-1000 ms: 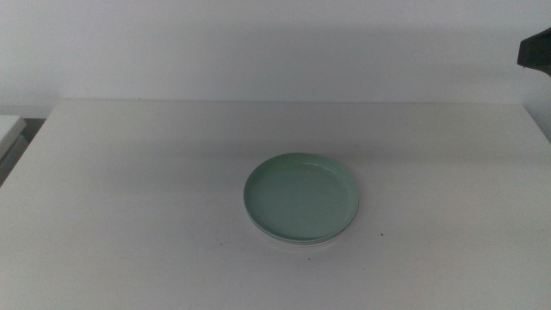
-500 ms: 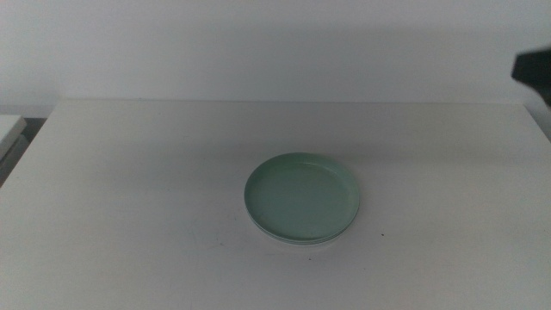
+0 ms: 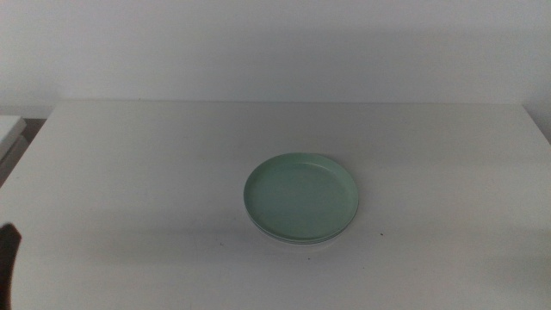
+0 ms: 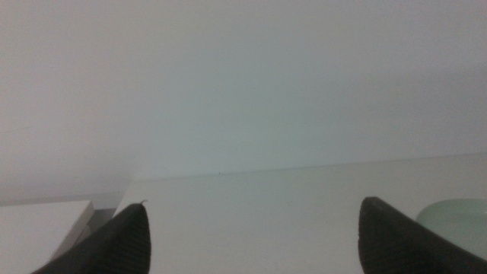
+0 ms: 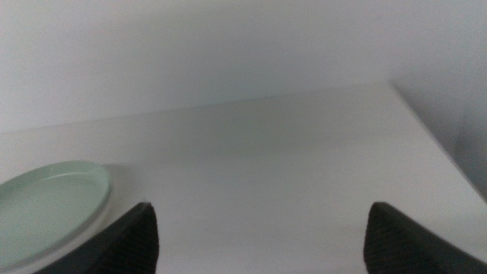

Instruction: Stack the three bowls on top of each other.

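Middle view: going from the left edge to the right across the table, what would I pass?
A dark gripper tip, the left gripper, at the left edge → bare white table → the stack of bowls with the mint green bowl on top → more bare table.

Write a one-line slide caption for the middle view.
Mint green bowl tops a stack near the middle of the white table, paler rims just visible beneath its near edge; neither gripper touches the stack.
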You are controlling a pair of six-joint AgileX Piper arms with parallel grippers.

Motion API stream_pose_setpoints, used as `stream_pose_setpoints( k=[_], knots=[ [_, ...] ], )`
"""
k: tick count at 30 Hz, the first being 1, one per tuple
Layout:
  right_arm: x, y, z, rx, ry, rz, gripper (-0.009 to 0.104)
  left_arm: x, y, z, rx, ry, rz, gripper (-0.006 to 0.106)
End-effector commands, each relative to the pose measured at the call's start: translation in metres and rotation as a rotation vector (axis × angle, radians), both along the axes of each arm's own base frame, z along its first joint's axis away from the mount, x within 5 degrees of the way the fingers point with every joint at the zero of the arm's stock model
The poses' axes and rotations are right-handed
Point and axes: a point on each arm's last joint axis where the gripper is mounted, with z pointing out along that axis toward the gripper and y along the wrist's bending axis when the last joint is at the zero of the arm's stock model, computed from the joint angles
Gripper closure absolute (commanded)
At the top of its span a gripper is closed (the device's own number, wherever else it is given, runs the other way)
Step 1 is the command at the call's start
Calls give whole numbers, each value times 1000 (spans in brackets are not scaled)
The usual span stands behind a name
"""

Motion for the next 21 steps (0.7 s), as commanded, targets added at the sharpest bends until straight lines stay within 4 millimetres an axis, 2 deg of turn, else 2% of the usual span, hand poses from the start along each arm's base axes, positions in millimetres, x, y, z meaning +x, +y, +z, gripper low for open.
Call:
stream_pose_setpoints(
  k=[1,4,6,21],
  knots=[
    [-4,-2,-12,-29,-38,-29,2,-2,0,-11,-20,-29,1,7],
    [-3,-3,-14,-24,-43,-37,2,2,0,-34,-17,26,3,7],
    [-4,-3,-15,-35,-34,-39,2,3,0,-41,-17,26,5,7],
    [-4,-2,-15,18,-38,-35,2,3,0,-39,-18,9,6,7]
  ],
)
